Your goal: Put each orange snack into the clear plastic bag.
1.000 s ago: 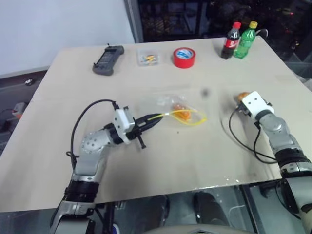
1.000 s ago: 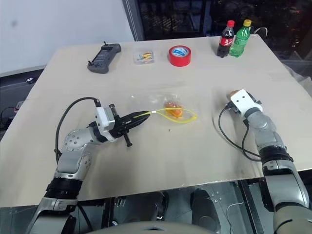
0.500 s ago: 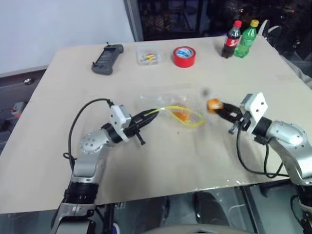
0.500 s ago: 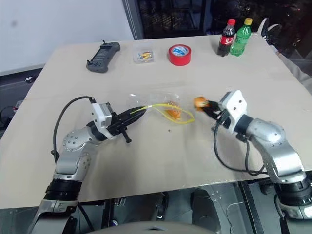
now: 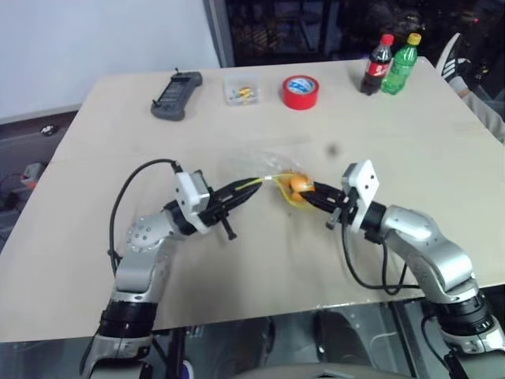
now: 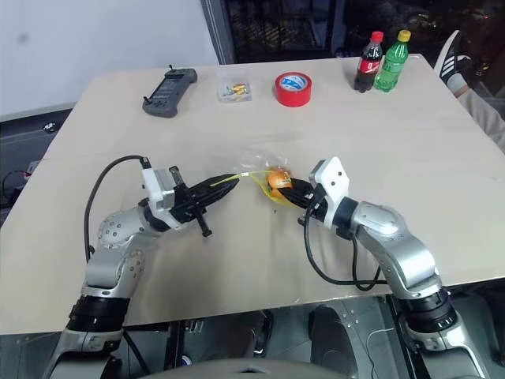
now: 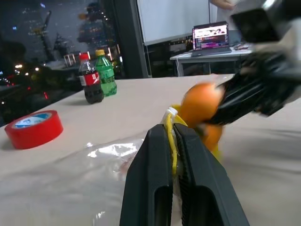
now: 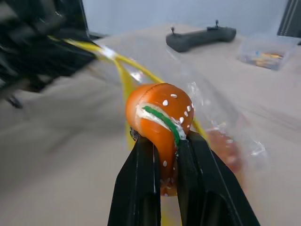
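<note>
Halfway there, I'd say: one orange snack (image 8: 225, 149) already sits inside the clear bag (image 5: 256, 164). The left gripper (image 5: 251, 188) is pinched on the bag's yellow seal strip (image 7: 170, 141), and the right gripper (image 8: 165, 141), clamped on the second snack (image 8: 160, 115), has it at the bag's mouth.

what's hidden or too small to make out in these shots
- Whether the held orange snack has passed the clear plastic bag mouth: head views too small.
- The second orange snack inside the bag: blurred by crinkled film in the right wrist view.
- Contents of the small clear box: too small in the head views.
- Bottle labels: too small.
</note>
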### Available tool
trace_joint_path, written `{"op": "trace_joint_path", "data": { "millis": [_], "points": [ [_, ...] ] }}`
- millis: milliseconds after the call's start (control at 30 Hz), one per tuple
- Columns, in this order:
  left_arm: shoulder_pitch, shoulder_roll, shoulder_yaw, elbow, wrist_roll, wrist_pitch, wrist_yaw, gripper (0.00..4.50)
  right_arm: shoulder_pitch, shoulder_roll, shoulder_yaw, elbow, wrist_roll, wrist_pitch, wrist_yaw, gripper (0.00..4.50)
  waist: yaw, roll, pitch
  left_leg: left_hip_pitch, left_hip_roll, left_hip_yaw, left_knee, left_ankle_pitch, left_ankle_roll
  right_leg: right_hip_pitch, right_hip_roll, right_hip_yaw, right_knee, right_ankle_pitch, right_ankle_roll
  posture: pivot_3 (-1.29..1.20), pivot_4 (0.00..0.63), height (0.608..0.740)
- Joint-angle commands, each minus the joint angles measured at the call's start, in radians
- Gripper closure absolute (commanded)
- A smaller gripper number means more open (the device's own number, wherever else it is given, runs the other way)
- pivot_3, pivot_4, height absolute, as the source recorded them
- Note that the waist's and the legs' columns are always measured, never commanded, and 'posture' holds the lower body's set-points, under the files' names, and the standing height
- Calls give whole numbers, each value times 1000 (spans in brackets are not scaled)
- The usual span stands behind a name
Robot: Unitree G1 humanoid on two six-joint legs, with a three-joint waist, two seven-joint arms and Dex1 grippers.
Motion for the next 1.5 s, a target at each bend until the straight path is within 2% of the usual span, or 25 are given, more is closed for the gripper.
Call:
{"op": "trace_joint_path", "data": {
  "millis": [33,233,433,500,567,633,667,1067,1267,1400,1500],
  "points": [
    [16,10,15,-60,-22,4,-2,4500,-39,32,14,34,-77,-56,-37,4450,-2,0,0,0,0,0,0,0,0,0,0,0,0,0,0,0,150,740],
    [45,21,11,-73,-20,10,-14,4500,-71,83,37,100,-195,-118,-85,4450,-1,0,0,0,0,0,-1,1,-2,0,0,0,0,0,0,0,150,740],
    [43,15,6,-61,-4,9,1,4500,-113,105,158,152,-321,-172,-50,4450,-3,0,0,1,0,0,-1,1,-2,0,1,0,0,0,0,0,150,740],
    [46,12,6,-56,2,8,9,4500,-140,126,185,171,-336,-172,-36,3464,-4,0,0,1,0,0,-1,1,-2,0,1,0,0,0,0,0,150,740],
    [50,5,9,-54,-1,11,20,4500,-165,133,196,193,-356,-174,-28,2661,-4,0,0,1,0,1,-1,1,-2,0,1,1,0,0,0,0,150,740],
    [51,0,16,-51,-6,15,29,4500,-176,124,187,194,-365,-174,-18,1563,-2,0,0,1,0,0,-1,1,-2,0,1,1,0,0,0,0,150,740],
    [51,-3,22,-49,-12,20,36,4500,-176,115,175,182,-367,-174,-15,1296,-1,0,0,1,0,0,-1,1,-2,0,1,0,0,0,0,0,150,740],
    [6,-4,80,16,-54,72,68,4500,-20,-117,-9,-92,-274,-124,110,1296,-3,0,0,0,0,-1,-2,0,-1,0,0,0,0,0,0,0,150,740],
    [-6,-9,71,22,-65,76,55,4500,-25,-82,32,-52,-307,-88,73,1296,-2,0,0,1,1,0,-2,0,-2,0,0,0,0,0,0,0,150,740],
    [-7,-10,74,17,-65,80,57,4500,13,-72,15,-126,-173,90,126,1296,1,0,0,0,0,0,-2,1,-2,0,0,0,0,0,0,0,150,740],
    [-3,-12,70,11,-60,78,57,4500,32,-49,35,-106,-161,157,103,1296,2,0,0,0,0,-1,-2,1,-2,0,0,0,-1,0,0,0,150,740]
  ]
}}
